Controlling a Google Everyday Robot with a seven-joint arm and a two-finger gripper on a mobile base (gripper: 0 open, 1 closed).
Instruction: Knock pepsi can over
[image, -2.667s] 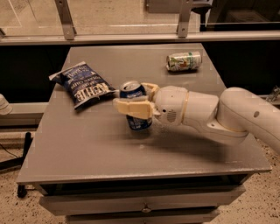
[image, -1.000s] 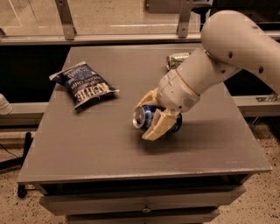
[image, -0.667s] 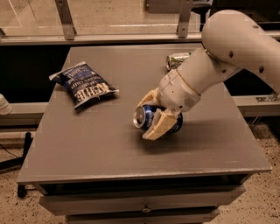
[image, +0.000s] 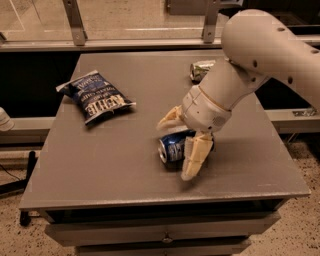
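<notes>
The pepsi can (image: 171, 146), dark blue with a silver top, lies on its side near the middle of the grey table (image: 125, 165), its top pointing left. My gripper (image: 175, 149) hangs over it from the right on a white arm (image: 260, 55). Its cream fingers are spread apart. One finger (image: 169, 118) sits just behind the can and the other (image: 196, 156) crosses in front of the can's right half. The jaws look open and loose around the can.
A dark blue chip bag (image: 96, 96) lies at the back left of the table. A white-and-green can (image: 201, 69) lies on its side at the back, partly behind my arm. A rail and glass run behind the table. Drawers sit under the front edge.
The can, held tilted in the closed fingers before, now rests flat on the table. The fingers have spread apart and the far one has lifted off the can.
</notes>
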